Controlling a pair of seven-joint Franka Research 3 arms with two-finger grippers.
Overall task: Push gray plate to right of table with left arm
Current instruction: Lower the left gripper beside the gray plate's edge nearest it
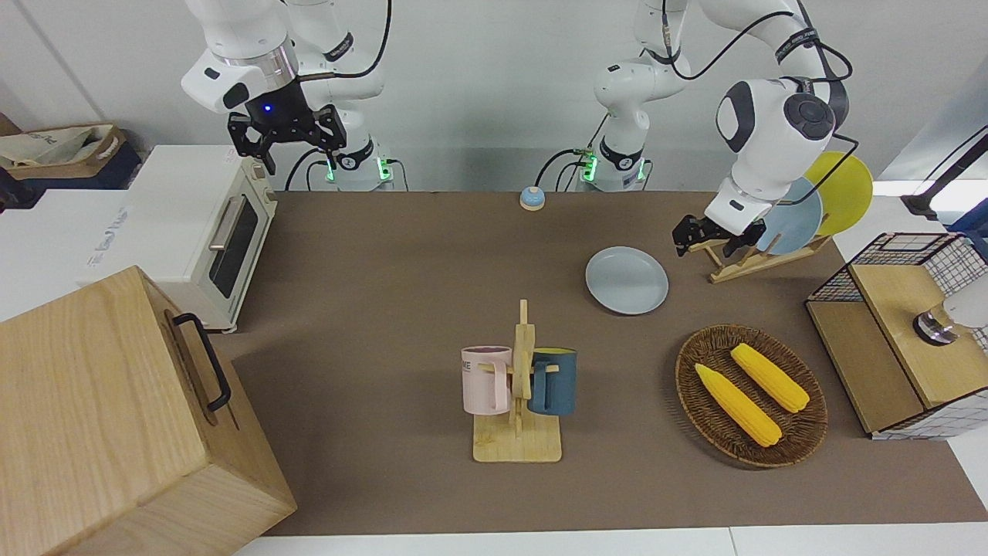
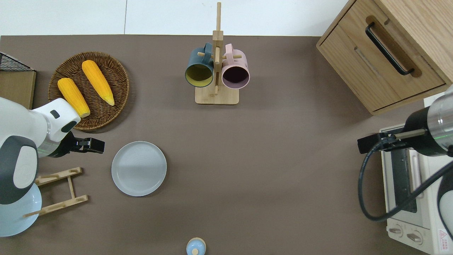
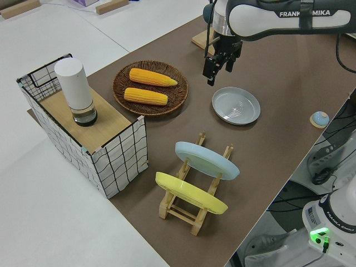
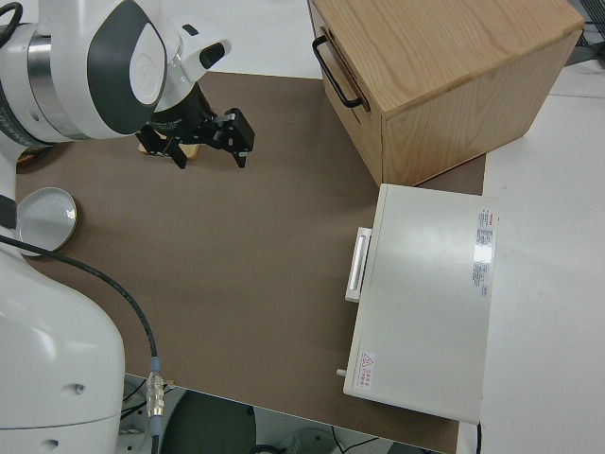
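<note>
Left tool [image 2: 92, 145] | jaws apart | just beside gray plate [image 2: 139, 168], not touching

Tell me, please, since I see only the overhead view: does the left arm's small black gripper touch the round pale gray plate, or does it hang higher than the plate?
Observer: In the left side view the left gripper appears to hang above the brown table, apart from the gray plate. There is no contact yet.
Operator: What stands in the wooden rack? I see only a sky-blue edge.
Observer: Two plates lean in the wooden rack: a sky-blue plate and, hidden from your view, a yellow plate.
</note>
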